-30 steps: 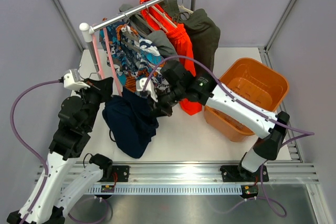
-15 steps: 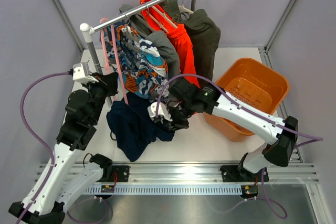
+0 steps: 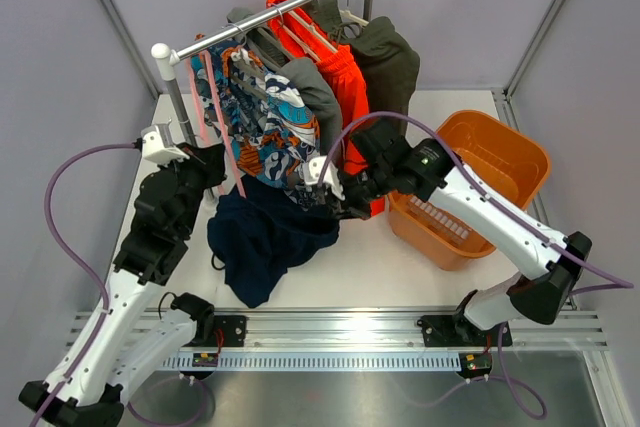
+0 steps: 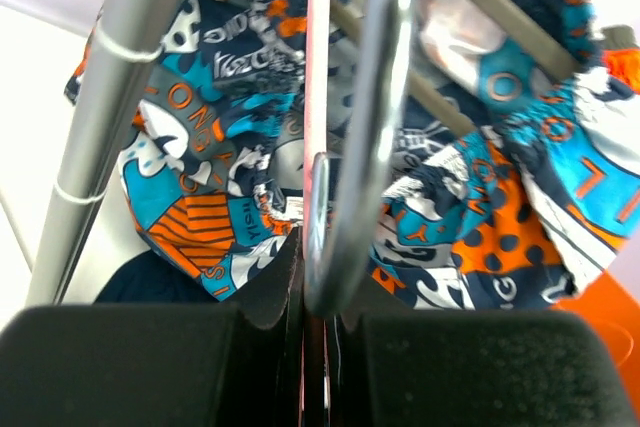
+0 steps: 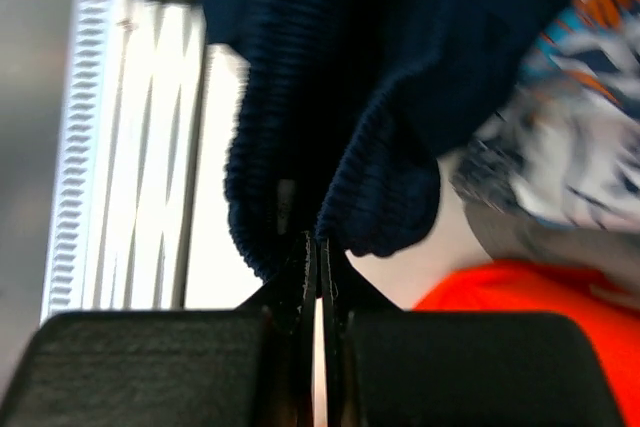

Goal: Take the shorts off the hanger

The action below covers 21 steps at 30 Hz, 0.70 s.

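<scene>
The navy shorts [image 3: 268,239] droop in a loose heap over the table in front of the rack. My right gripper [image 3: 326,193] is shut on their upper right edge, and in the right wrist view the ribbed navy fabric [image 5: 340,97] is pinched at the fingertips of my right gripper [image 5: 318,242]. The pale pink hanger [image 3: 216,112] slants down from the rod to just above the shorts; I cannot tell whether they still touch. My left gripper [image 3: 213,163] is shut on the hanger's arm. In the left wrist view the hanger [image 4: 318,67] runs straight up from my closed left gripper [image 4: 318,292].
The rack rod [image 3: 265,12] carries the patterned blue-white-orange shorts [image 3: 272,132], an orange garment [image 3: 348,77] and a dark olive one [image 3: 392,65]. An orange basket [image 3: 520,147] stands at the right. A shiny metal bar [image 4: 385,97] and the rack's upright [image 4: 110,97] crowd my left fingers.
My right gripper has pulled the shorts' edge rightward, dipping and then rising, spreading the fabric. My left gripper has shifted slightly down and right with the hanger.
</scene>
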Available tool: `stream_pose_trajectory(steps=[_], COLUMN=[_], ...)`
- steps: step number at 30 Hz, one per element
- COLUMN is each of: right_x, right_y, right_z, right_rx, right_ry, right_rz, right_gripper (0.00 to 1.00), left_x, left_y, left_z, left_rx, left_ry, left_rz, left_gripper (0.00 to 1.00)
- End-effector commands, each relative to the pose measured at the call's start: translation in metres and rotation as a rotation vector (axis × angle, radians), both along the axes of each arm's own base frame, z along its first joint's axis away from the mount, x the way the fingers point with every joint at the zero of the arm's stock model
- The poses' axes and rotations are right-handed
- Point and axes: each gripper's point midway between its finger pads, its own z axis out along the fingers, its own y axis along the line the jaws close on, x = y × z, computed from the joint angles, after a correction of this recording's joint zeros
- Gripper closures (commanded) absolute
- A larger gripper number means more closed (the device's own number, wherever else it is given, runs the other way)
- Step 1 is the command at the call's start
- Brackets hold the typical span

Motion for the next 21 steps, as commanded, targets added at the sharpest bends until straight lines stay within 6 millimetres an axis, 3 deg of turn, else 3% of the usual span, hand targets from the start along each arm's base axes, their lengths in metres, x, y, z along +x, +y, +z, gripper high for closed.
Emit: stream_pose_trajectory(steps=[1, 3, 6, 10, 14, 16, 17, 18, 19, 20, 21], right_x=[-0.058, -0.07, -0.064, -0.009, -0.009, -0.001, 0.009, 0.019, 0.035, 0.041, 0.035], right_y=[0.006, 0.01, 0.015, 0.007, 0.016, 0.027, 0.036, 0.039, 0.04, 0.042, 0.048], right_z=[0.009, 0.003, -0.001, -0.032, -0.02, -0.012, -0.01, -0.011, -0.025, -0.015, -0.008], right_rx=[0.025, 0.012, -0.01, -0.183, -0.122, -0.085, -0.07, -0.084, -0.142, -0.132, -0.09], right_ry=[-0.007, -0.019, -0.075, -0.219, -0.179, -0.174, -0.162, -0.166, -0.165, -0.146, -0.09], right_rz=[0.254, 0.301, 0.289, 0.122, 0.082, 0.032, -0.044, -0.087, -0.135, -0.168, -0.135], right_gripper=[1.0, 1.0, 1.0, 1.0, 1.0, 0.94, 0.83, 0.79, 0.73, 0.67, 0.53], left_x=[0.012, 0.016, 0.019, 0.028, 0.04, 0.044, 0.046, 0.046, 0.046, 0.045, 0.043], left_y=[0.003, 0.001, 0.005, 0.007, -0.001, -0.01, -0.015, -0.019, -0.022, -0.024, -0.026], left_z=[0.011, 0.014, 0.022, 0.022, 0.019, 0.019, 0.017, 0.016, 0.017, 0.017, 0.015], left_rx=[-0.097, -0.11, -0.101, -0.101, -0.139, -0.153, -0.153, -0.15, -0.149, -0.146, -0.142], left_ry=[-0.054, -0.06, -0.086, -0.086, -0.077, -0.079, -0.069, -0.062, -0.06, -0.057, -0.048], left_rz=[0.058, 0.059, 0.082, 0.117, 0.112, 0.081, 0.068, 0.053, 0.037, 0.027, 0.011], left_gripper=[1.0, 1.0, 1.0, 1.0, 1.0, 1.0, 1.0, 1.0, 1.0, 1.0, 1.0])
